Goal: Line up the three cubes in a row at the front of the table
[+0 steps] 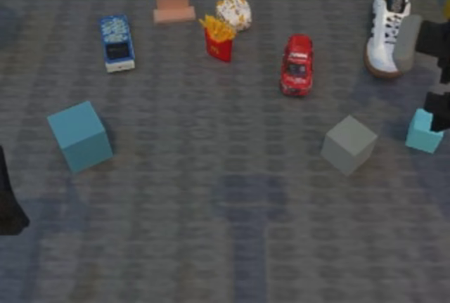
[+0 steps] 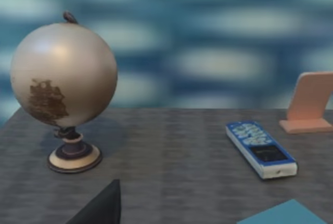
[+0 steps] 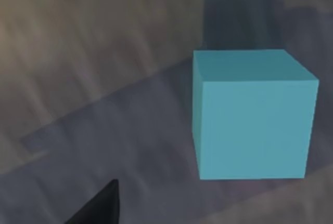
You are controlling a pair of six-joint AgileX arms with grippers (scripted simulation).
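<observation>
Right gripper (image 1: 439,110) being cut off by the top view's right edge, fingers' state impossible to tell; left gripper (image 1: 10,204) sitting parked at the left edge, likewise unreadable. Small light turquoise cube (image 1: 424,131) lying partly hidden just beside the right gripper, matte and plain. Grey cube (image 1: 349,144) resting near it; large blue-teal cube (image 1: 79,136) sitting far left on the table (image 1: 225,197).

Top view overhead, looking down on table (image 1: 225,197), left wrist low, level, sharing remote (image 2: 260,148), right wrist close above small turquoise cube (image 3: 252,115)
</observation>
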